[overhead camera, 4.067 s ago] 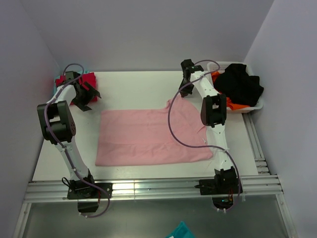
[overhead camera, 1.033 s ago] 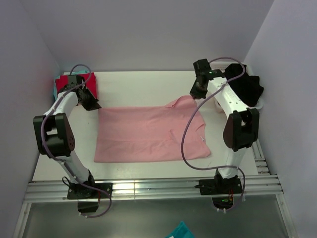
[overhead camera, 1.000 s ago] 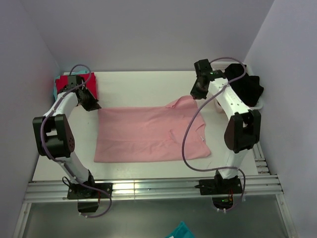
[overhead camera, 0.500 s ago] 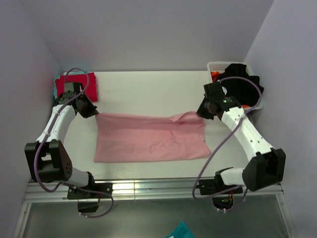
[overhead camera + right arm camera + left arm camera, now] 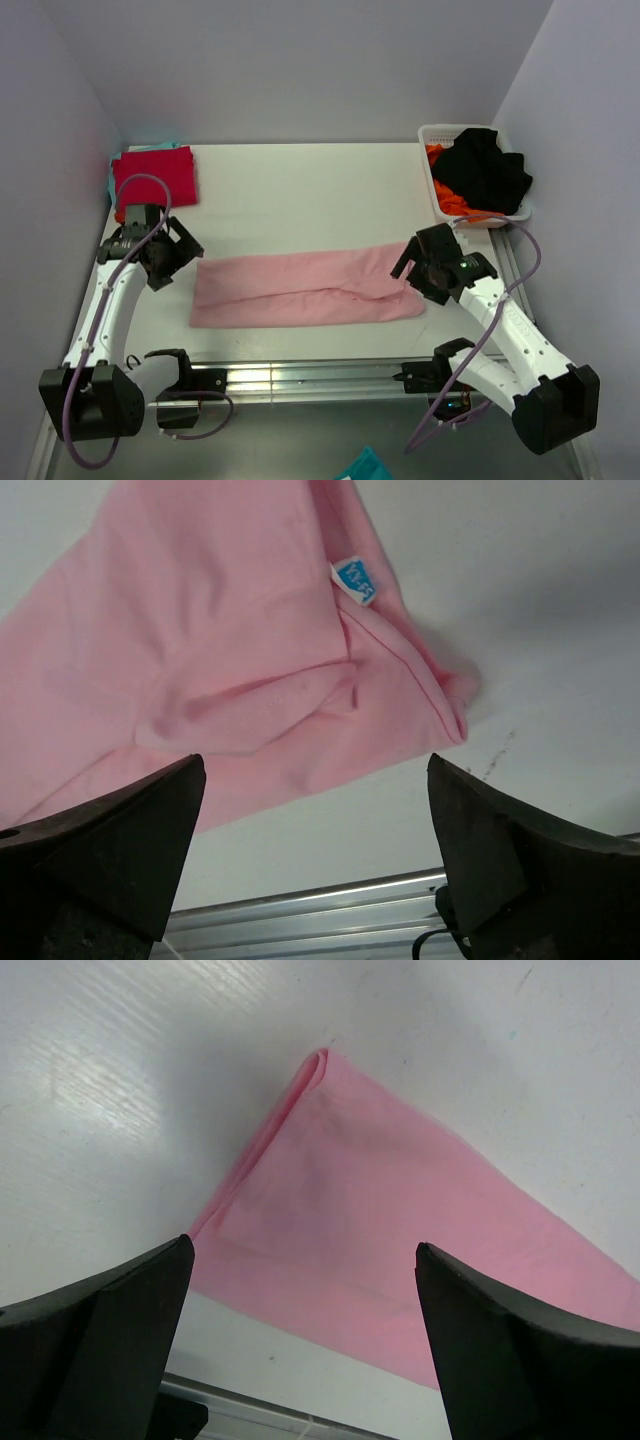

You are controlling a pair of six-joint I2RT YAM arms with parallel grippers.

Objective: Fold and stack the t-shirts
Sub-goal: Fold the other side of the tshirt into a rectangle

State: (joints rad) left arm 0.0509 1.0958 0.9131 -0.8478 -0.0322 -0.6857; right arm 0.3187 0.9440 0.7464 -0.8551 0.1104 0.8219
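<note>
Along the near half of the table (image 5: 300, 190), the pink t-shirt (image 5: 300, 288) lies flat as a long folded band running left to right, closer to the near edge than the far one. At its left end the left gripper (image 5: 178, 260) hangs with its 2 fingers spread wide, touching no cloth; the left wrist view shows the band's rounded folded corner between them. At the right end the right gripper (image 5: 408, 262) is likewise spread wide and holds nothing, over the rumpled collar area. A small blue label (image 5: 357, 580) with white writing, too small to read, is sewn there. In the far left corner sits the red t-shirt (image 5: 155, 176), folded square, with a sliver of teal cloth (image 5: 152, 147) showing at its far edge. At the far right corner a white basket (image 5: 432, 135) holds a black garment (image 5: 485, 170) and an orange garment (image 5: 450, 200).
</note>
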